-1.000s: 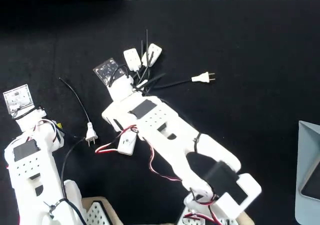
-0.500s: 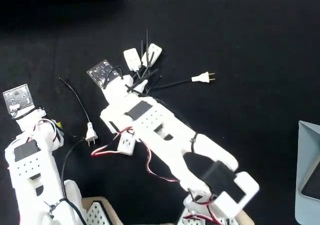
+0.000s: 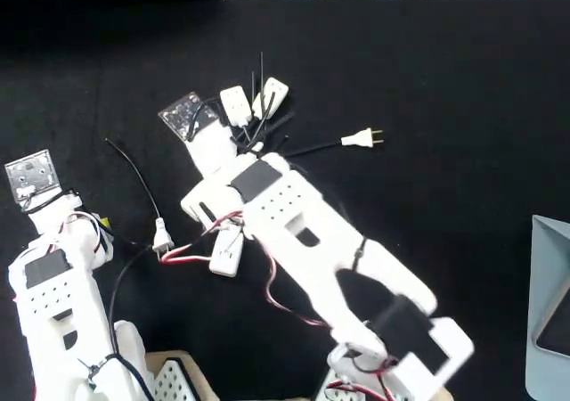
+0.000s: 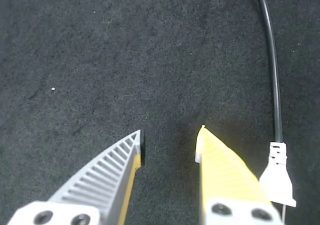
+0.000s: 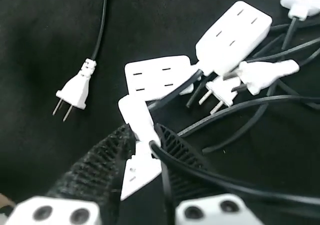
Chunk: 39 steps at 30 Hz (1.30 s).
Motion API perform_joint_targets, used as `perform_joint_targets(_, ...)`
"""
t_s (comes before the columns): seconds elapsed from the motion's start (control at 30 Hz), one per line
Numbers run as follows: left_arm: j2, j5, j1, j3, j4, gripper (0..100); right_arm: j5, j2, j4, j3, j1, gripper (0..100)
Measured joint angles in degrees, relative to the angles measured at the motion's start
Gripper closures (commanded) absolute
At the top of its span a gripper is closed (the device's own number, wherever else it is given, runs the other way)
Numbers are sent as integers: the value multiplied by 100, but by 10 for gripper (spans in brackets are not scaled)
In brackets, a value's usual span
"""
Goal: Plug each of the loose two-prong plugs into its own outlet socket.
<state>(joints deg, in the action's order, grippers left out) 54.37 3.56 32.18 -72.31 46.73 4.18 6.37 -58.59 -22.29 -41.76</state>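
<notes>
Two white outlet blocks (image 5: 157,77) (image 5: 232,30) lie together in a tangle of black cords; in the high view they are outlet blocks (image 3: 236,104) (image 3: 272,96). My right gripper (image 5: 144,130) is shut on a white plug (image 5: 136,116) held in the air, whose front end only overlaps the nearer block's edge in view. Loose two-prong plugs lie nearby: one plug (image 5: 75,90) off to the side, another plug (image 5: 260,72) beside the blocks. In the high view a plug (image 3: 361,137) lies right of the blocks. My left gripper (image 4: 170,132) hangs open over bare mat, next to a white plug (image 4: 277,175) that also shows as a plug (image 3: 161,237).
Black cords (image 5: 240,110) cross the mat around the outlets. A white block with red wires (image 3: 227,251) sits under the right arm. A grey container (image 3: 548,303) stands at the right edge. A perforated box (image 3: 169,379) is at the front.
The right arm's wrist swung left and then back toward the outlet blocks, and its forearm shifted slightly right. The left arm and loose plugs kept still.
</notes>
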Motion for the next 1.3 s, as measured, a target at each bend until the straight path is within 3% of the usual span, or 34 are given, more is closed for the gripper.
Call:
perform_joint_targets(0.13, 0, 0, -62, 0, -132, 818, 0, 510, -193, 0, 9, 987)
perform_joint_targets(0.4, 0, 0, -1046, 79, -791, 817, 0, 2154, -211, -659, -378, 987)
perform_joint_targets(0.63, 0, -492, -1477, 738, -791, 705, 0, 3288, 211, -1600, -510, 987)
perform_joint_targets(0.8, 0, -782, -1662, 1530, -132, 705, 0, 3578, 695, -2207, -501, 987)
perform_joint_targets(1.03, 0, -826, -2470, 2101, 800, 705, 35, 3789, 853, -2347, -501, 987)
perform_joint_targets(1.3, 202, -844, -2699, 2127, 1134, 705, 176, 3789, 853, -2347, -343, 987)
